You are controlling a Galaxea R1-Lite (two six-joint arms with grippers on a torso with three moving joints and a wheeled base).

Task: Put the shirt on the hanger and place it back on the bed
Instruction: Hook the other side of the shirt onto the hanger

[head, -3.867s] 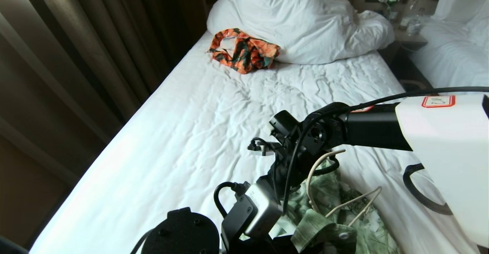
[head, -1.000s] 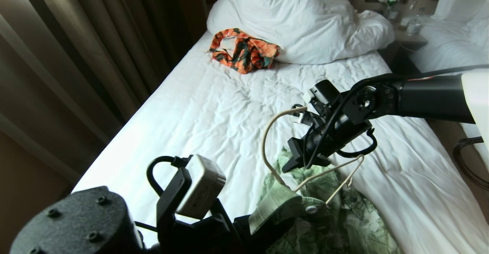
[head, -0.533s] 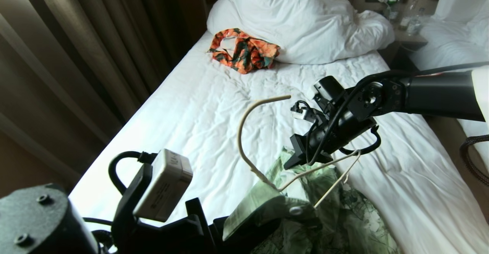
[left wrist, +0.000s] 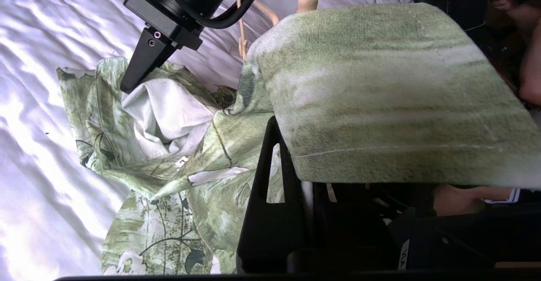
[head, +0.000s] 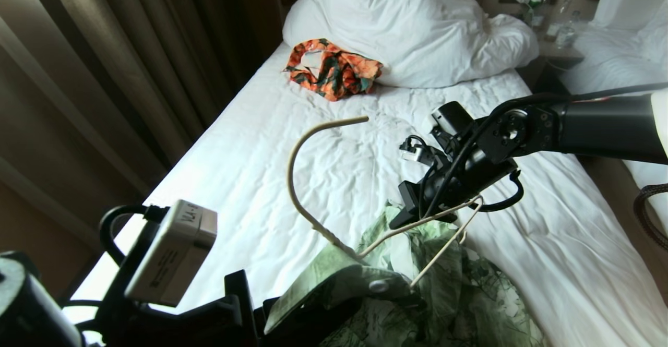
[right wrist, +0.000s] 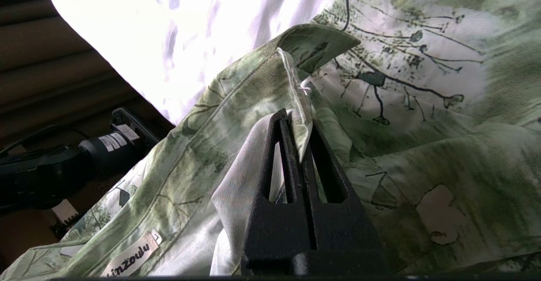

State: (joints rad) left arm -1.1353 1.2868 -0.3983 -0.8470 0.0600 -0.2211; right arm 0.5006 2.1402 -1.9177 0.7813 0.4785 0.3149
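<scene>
Currently the left gripper is working at the near edge of the head view with its fingers clenched on the shirt, at a green fold next to the neck of the hanger. That hanger is standing tilted, with its hook curving up and away over the bed and its triangular frame running rightward and down into the cloth. The right gripper is sitting just beyond the frame with its fingers clamped on a collar edge of the same shirt, so the garment is stretching between the two grips.

The relation governing the coming move, as judged: the hanger's long axis is running roughly from the left grip toward the right one, and the free right-hand shoulder of the frame is lying nearest the right gripper, so that arm appears better placed to draw cloth over it.

Whether the left fingers are also pinching the hanger wire cannot be told, because the fold is covering them. The lower bar of the frame is being partly hidden by fabric, and the shirt's near hem is being cut off by the picture edge
</scene>
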